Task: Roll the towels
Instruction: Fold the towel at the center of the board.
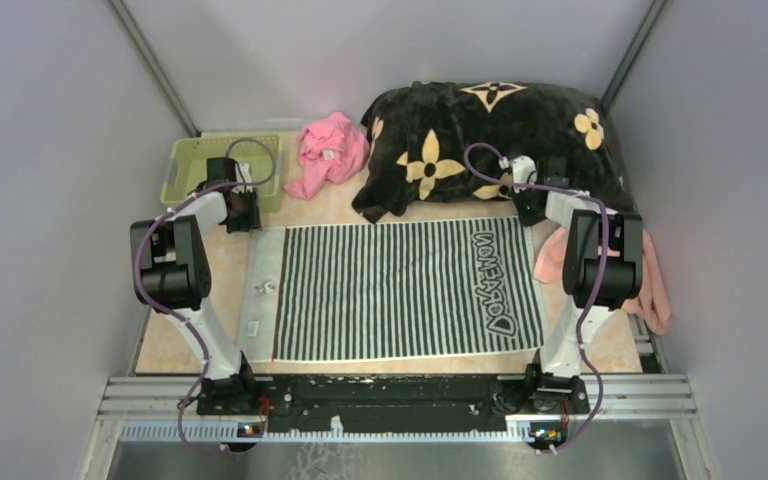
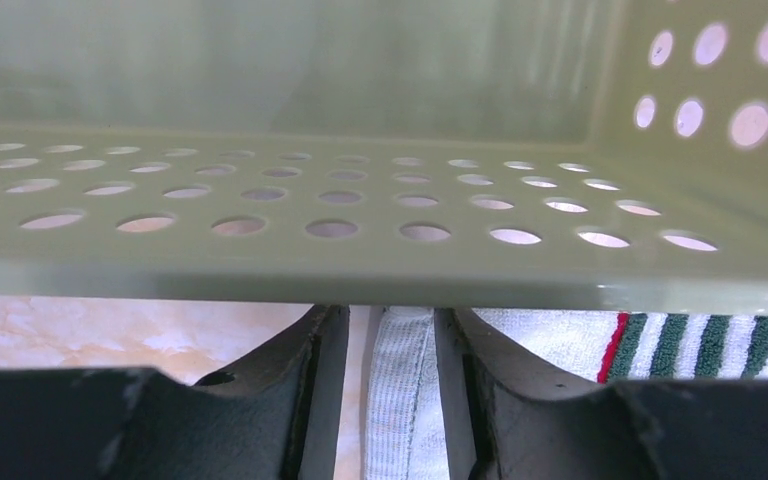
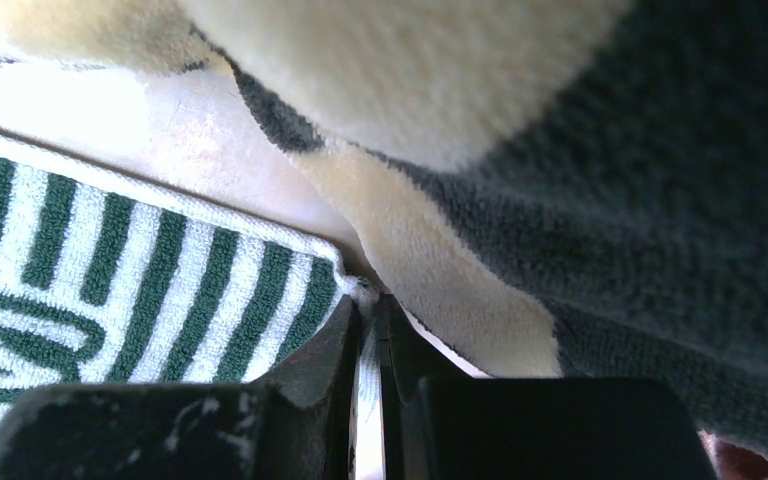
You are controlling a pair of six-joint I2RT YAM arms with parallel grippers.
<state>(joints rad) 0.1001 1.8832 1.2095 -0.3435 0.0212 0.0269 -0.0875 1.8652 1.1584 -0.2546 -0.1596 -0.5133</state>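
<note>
— On the tabletop (image 1: pixel 172 348), how far is the rolling getting?

— Not begun, I judge. The striped towel (image 1: pixel 400 290) is lying flat, unrolled. The right gripper (image 3: pixel 372 312) is pinching its far right corner. The left gripper (image 2: pixel 392 340) is straddling the far left hem beside the green basket (image 1: pixel 186 186), jaws apart. The salmon-pink towel (image 1: pixel 655 285) is lying crumpled at the right edge, also unrolled.

Green-and-white striped towel (image 1: pixel 400 290), salmon-pink towel (image 1: pixel 654 290)
</note>
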